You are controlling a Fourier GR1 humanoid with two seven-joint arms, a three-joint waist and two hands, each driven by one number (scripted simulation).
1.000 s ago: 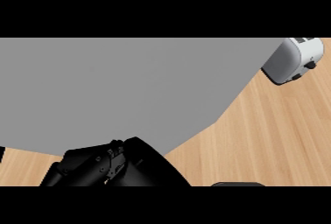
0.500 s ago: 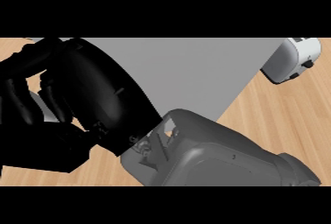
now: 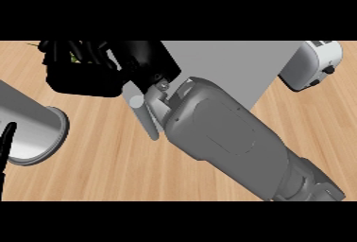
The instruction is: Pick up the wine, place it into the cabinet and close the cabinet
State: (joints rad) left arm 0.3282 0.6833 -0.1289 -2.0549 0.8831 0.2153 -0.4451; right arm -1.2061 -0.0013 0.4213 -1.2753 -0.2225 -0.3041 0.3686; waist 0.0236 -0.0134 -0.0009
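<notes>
Swung up-left since half a second ago, right hand (image 3: 87, 75) now sits at the top left, over the wooden counter beside the grey panel (image 3: 223, 61). Cannot tell its grasp or locate the wine. Toaster (image 3: 312, 64) top right.

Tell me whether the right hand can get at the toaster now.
Likely not at once: the right hand sits far to the left of the toaster, and the grey panel stands between them.

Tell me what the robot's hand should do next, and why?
Probably lift the right hand slightly. It sits far left over the wooden counter, with only a green speck showing at it, so I cannot tell whether it holds the wine. The grey panel lies to its right.
</notes>
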